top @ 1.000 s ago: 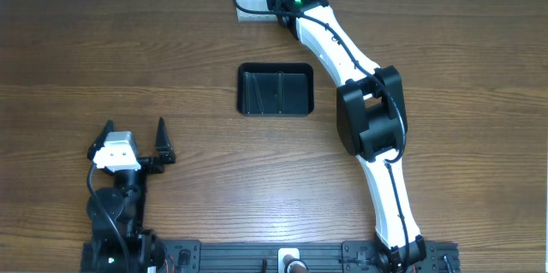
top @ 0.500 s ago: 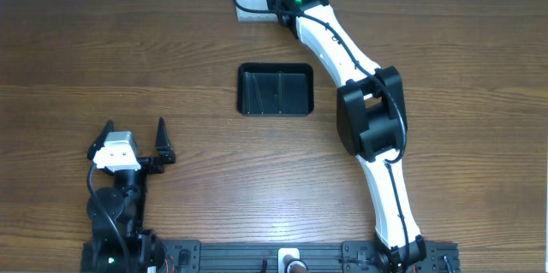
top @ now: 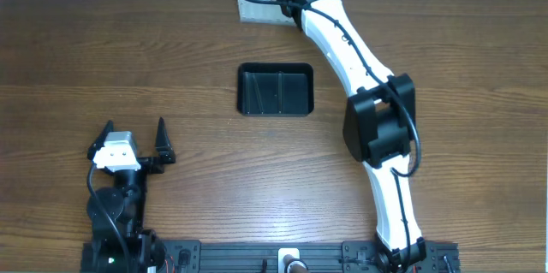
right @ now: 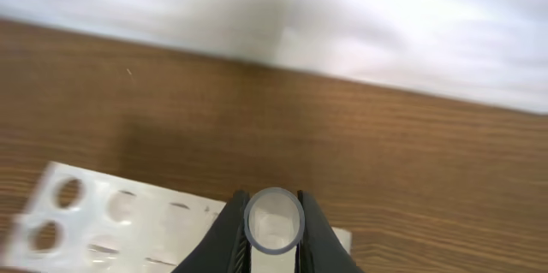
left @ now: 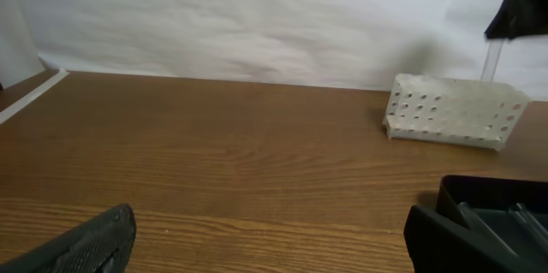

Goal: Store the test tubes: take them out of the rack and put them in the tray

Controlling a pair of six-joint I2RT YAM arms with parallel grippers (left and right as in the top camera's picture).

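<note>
Tube (right: 274, 222) of clear glass stands upright in the right claw (right: 274, 232), whose two fingers are clenched on it just below its open rim. The right wrist view looks straight down into that rim. The white rack (right: 103, 222) lies directly beneath, with its rows of round holes spreading away to one side. From the left wrist view the same tube hangs from the dark claw over the rack's end on the right arm's side. The tube's lower end reaches the rack's top face, and I cannot tell whether its tip is inside a hole or just above one.

The rack rests on the wooden worktop (top: 86, 50) at its far edge, close to the pale wall (left: 257, 16), and sits slightly askew. The right arm (top: 342, 46) stretches from its base all the way up to it.

The black tray (top: 243, 90) sits near the middle of the worktop, well apart from the rack. Faint clear lengths lie side by side inside the tray and look like test tubes.

The left claw (top: 135, 124) is released, fingers spread wide and gripping nothing. It is low near its own base, well apart from both tray and rack.
</note>
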